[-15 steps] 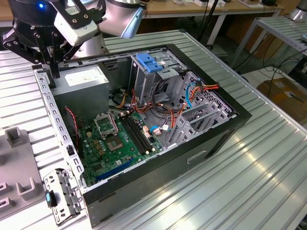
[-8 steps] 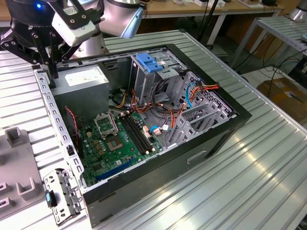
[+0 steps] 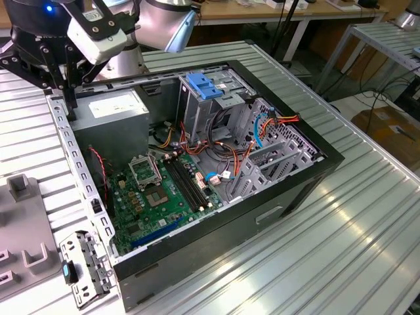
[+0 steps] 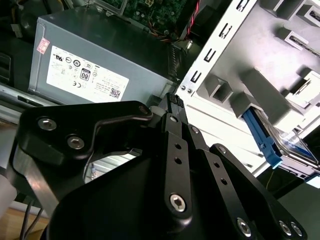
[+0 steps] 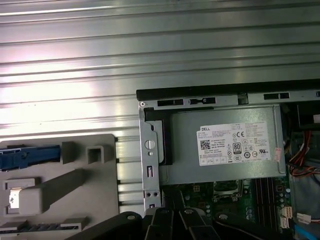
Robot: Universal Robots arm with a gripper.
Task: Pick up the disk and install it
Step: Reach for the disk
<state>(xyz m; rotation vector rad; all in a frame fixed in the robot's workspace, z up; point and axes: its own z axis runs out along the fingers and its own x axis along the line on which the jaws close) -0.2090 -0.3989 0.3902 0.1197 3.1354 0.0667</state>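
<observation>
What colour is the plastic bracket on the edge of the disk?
Blue. The bracket along the disk shows best in the second wrist view.

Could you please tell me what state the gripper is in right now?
Gripper: closed, holding nothing; the disk lies apart from it.

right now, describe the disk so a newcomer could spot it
Find the open black computer case on the ribbed metal table; a grey holder tray lies beside it. The disk rests in that tray: a flat silver-metal drive edged by a blue plastic bracket, unlike the bigger grey metal box with a white sticker inside the case.
</observation>
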